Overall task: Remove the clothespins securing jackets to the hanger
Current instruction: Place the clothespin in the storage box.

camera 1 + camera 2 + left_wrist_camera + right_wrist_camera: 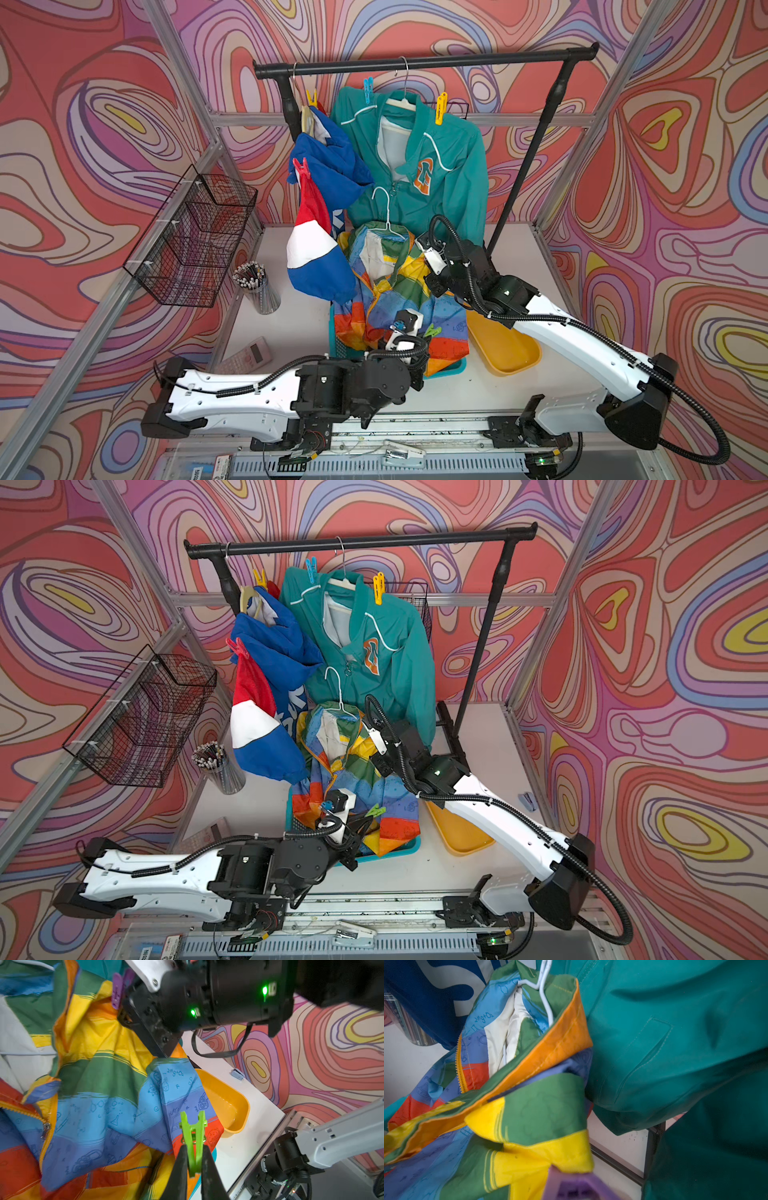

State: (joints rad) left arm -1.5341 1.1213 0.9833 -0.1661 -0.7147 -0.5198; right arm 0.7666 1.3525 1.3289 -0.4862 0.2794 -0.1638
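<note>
The left tool (pixel 193 1148) pinches the green pin (pixel 193 1130) by its tail end, squeezing it so the forked mouth gapes. The pin hangs just above the rainbow jacket (pixel 386 286), which is held up over the basket (pixel 453 368) on the tabletop. Its mouth looks clear of the cloth, though the angle makes that hard to confirm.

The pin's long axis runs straight out from the tool, aimed roughly toward the yellow tray (pixel 536 353). The tray sits just beside the basket, on the robot's right of this tool, so dropping the pin there would likely mean a short carry rightward over the basket rim.

The right tool (pixel 125 999) is pressed together at the jacket's shoulder. It appears to be nipping the purple pin (pixel 117 991), which stands on the fabric near the white hanger (pixel 386 216). The right arm is nearer the tray, but it is busy with that pin.
</note>
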